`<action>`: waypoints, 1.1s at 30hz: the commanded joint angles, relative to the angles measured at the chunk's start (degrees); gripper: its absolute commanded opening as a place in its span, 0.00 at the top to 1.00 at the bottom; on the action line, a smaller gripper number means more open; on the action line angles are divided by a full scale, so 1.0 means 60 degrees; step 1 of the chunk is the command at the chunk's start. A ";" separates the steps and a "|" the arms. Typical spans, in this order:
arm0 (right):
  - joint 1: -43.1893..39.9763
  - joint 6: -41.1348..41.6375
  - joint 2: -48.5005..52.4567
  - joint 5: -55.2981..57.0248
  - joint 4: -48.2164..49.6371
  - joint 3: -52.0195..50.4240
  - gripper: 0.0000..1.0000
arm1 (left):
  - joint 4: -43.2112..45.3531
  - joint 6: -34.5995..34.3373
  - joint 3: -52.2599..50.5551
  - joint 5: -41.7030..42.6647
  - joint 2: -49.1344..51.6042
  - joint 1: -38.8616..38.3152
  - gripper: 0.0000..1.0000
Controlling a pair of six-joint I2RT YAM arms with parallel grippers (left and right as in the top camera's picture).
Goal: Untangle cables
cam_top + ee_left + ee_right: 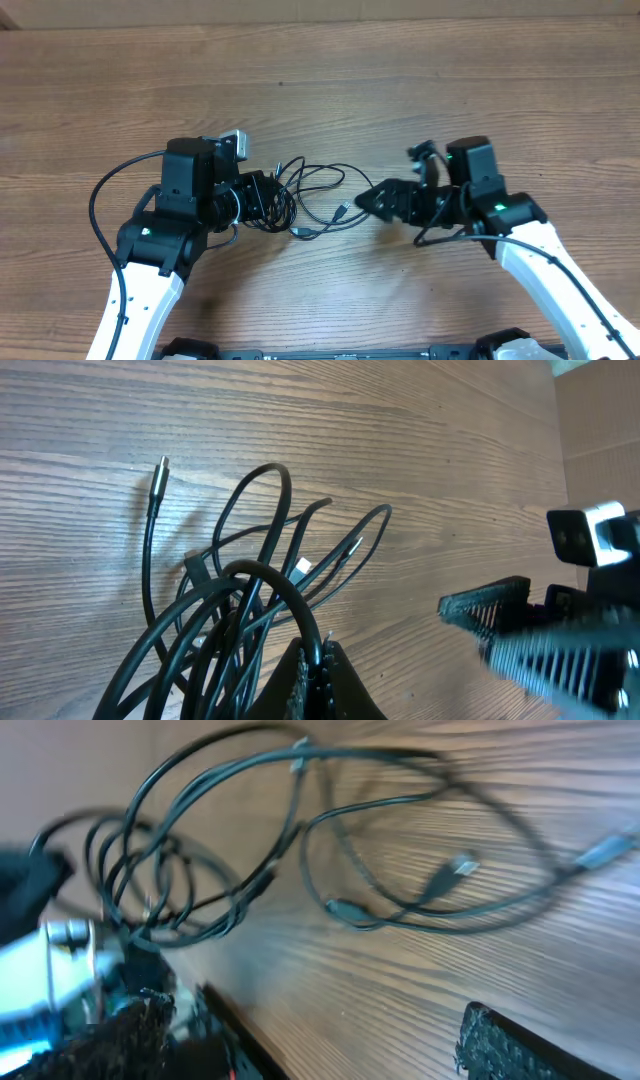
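Overhead, wood-grain table [320, 60], left end effector [318, 652] clamped on cables [290, 192], right end effector [372, 200] spread.

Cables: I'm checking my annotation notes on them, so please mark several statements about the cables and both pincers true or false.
1. The left pincer is shut on the cables. True.
2. The right pincer is clamped on a plug end. False: it is open and holds nothing, just beside the loose ends.
3. The cables lie on a wooden table. True.
4. The cables are laid out as separate straight lines. False: they are looped together in one bundle.
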 commanded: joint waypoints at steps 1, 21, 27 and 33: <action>0.0718 -0.0743 -0.0015 -0.0273 0.0514 0.0127 0.08 | 0.0069 0.0178 0.0171 -0.0124 -0.0138 -0.0062 0.96; 0.1872 0.0211 -0.0015 0.0262 0.2222 0.0127 0.10 | -0.0208 0.0007 0.0171 -0.0605 -0.0138 -0.0062 0.19; 0.1872 0.0208 -0.0015 0.0262 0.2153 0.0127 0.10 | -0.1188 0.0000 0.0171 -0.1439 -0.0138 -0.0062 0.08; 0.1876 0.0441 -0.0015 0.0266 0.2076 0.0127 0.09 | -0.2189 -0.0160 0.0168 -0.2656 -0.0138 -0.0062 0.00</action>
